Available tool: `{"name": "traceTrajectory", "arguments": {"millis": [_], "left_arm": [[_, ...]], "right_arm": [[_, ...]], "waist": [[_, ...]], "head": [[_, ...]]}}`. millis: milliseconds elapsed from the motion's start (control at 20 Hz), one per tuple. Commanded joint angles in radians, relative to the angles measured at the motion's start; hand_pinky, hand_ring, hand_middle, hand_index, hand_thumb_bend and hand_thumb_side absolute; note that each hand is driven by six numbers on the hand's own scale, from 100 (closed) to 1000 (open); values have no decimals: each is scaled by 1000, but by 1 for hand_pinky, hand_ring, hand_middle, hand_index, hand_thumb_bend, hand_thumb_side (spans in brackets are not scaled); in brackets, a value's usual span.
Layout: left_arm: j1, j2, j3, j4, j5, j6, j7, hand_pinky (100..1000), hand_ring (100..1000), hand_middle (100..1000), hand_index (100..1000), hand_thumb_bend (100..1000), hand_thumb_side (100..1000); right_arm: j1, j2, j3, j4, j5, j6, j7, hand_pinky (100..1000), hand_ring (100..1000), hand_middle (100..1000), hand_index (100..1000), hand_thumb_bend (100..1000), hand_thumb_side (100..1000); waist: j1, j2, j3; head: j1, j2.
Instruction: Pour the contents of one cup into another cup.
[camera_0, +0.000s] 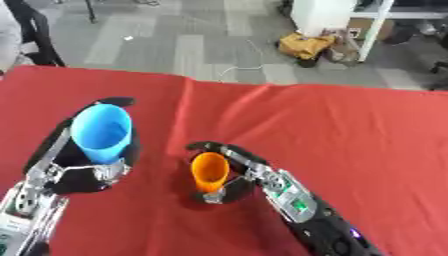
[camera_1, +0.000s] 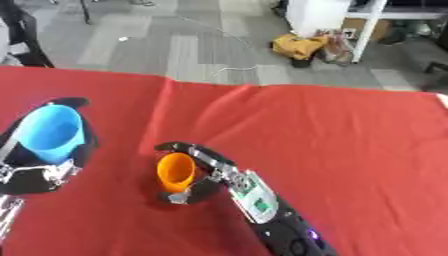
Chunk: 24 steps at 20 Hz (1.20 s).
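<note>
Blue cup (camera_0: 101, 132) wrapped in left hand (camera_0: 77, 172), fingers and thumb curled round its wall, mouth tipped toward the camera and up, base down by the palm

Orange cup (camera_0: 210, 172) wrapped in right hand (camera_0: 248, 172), fingers curled over the far side, thumb closing under near the base; smaller than the blue one, rim open toward the camera

Both cups over red tablecloth (camera_0: 350, 135); blue one held well clear of the cloth; cannot tell whether the orange one rests on the cloth or hangs just above it; shadow close under the orange one

Contents of either cup not visible; insides read as plain colour

Key relation: orange cup lies to the right of the left hand and a little nearer the robot, blue cup to the left of the right hand and a little farther; cups near but apart, clear strip of cloth between the two hands

Long axes roughly parallel, both leaning back toward the robot, neither mouth turned to the other

Judged: pour not yet begun; needs one rim brought above the other mouth, then a roll of that wrist inward; blue mouth wider, so likelier the easier target
</note>
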<state>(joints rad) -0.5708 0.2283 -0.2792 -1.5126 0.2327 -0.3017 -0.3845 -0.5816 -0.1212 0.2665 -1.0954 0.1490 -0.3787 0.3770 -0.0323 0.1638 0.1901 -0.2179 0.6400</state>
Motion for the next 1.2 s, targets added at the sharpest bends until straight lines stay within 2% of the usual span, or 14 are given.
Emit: {"name": "traceTrajectory", "arguments": {"millis": [50, 250, 450, 600, 1000, 1050, 1100, 1200], "left_arm": [[-15, 5, -1, -11, 5, -2, -4, 520, 343, 333, 840, 131, 100], [-15, 4, -2, -14, 7, -2, -5, 521, 344, 333, 840, 129, 100], [-14, 5, 0, -19, 11, -1, -5, 522, 344, 335, 841, 126, 100], [-12, 7, 1, -24, 16, 0, -4, 523, 345, 336, 840, 124, 100], [-7, 14, 7, -37, 37, 11, -1, 524, 346, 336, 840, 115, 100], [-6, 14, 7, -38, 38, 12, -2, 524, 346, 336, 840, 116, 100], [-6, 15, 7, -39, 40, 13, -3, 524, 346, 336, 839, 116, 100], [-5, 16, 6, -41, 42, 15, -5, 525, 347, 336, 838, 115, 100]], "right_arm": [[-4, 8, 15, 23, 19, -1, -4, 641, 777, 460, 837, 326, 100], [-8, 4, 5, 30, 12, 9, -39, 595, 708, 382, 758, 208, 100], [-11, -5, -15, 39, -18, 31, -91, 564, 649, 327, 705, 209, 100], [-15, -31, -30, 33, -41, 42, -124, 558, 639, 317, 696, 212, 100], [-42, -181, -81, -9, -104, 63, -187, 555, 636, 313, 692, 216, 100], [-47, -203, -87, -15, -111, 64, -193, 556, 636, 314, 692, 100, 100], [-54, -228, -93, -21, -115, 64, -199, 557, 636, 313, 691, 216, 100], [-67, -279, -101, -36, -124, 62, -207, 559, 637, 314, 691, 216, 100]], "waist": [[5, -11, 1], [6, -12, 0], [7, -13, -2], [6, -15, -1], [0, -21, -1], [-1, -21, -1], [-2, -21, -1], [-4, -22, 0]], "head": [[-4, -3], [-4, -3], [-4, -5], [-4, -6], [2, -8], [3, -8], [3, -8], [3, -8]]}}
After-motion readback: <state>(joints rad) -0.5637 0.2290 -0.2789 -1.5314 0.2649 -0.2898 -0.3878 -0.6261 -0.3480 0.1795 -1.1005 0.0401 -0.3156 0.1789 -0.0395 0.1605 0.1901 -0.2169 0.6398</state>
